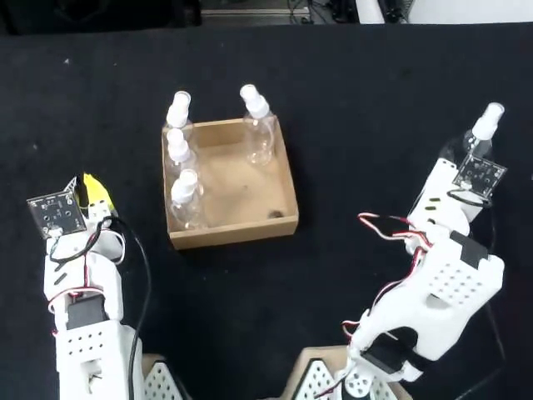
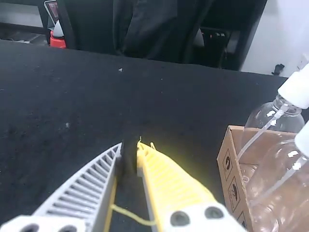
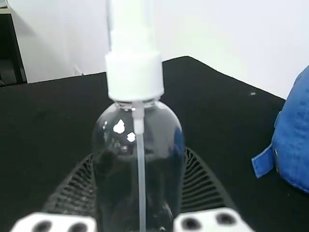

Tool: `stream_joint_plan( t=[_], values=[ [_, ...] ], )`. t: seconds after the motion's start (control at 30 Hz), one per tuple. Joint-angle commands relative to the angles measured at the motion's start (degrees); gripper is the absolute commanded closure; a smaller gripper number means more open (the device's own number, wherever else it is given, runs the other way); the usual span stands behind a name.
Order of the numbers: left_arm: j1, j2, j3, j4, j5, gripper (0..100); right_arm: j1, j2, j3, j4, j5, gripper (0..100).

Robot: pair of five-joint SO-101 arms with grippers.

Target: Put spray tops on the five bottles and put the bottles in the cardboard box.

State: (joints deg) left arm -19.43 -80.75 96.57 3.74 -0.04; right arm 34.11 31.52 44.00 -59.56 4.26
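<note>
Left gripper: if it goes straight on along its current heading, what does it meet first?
Probably nothing. The left gripper points across bare black table; the cardboard box sits beside that line, not in it. Looks free to the table's far edge, though depth is unclear.

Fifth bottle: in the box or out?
Out. The bottle is clamped in the right gripper, well to the right of the cardboard box, which holds the four others.

The bottle [image 3: 137,154] is formed of clear glossy plastic, its spray top [image 3: 133,72] of smooth white plastic; the cardboard box [image 1: 233,230] is matt brown, and the table [image 1: 375,100] is covered in matt black cloth.
</note>
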Motion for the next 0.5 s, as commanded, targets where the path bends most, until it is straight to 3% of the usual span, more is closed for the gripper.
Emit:
stream_joint_plan(
  t=[0.0, 0.47],
  values=[
    [-0.2, -0.3, 1.4, -0.8, 0.4, 96, 3.1, 0.0, -6.1, -0.8, -0.2, 98.7],
    [-0.2, -0.3, 1.4, -0.8, 0.4, 96, 4.8, 9.8, -16.1, -1.0, 0.1, 98.4]
  ],
)
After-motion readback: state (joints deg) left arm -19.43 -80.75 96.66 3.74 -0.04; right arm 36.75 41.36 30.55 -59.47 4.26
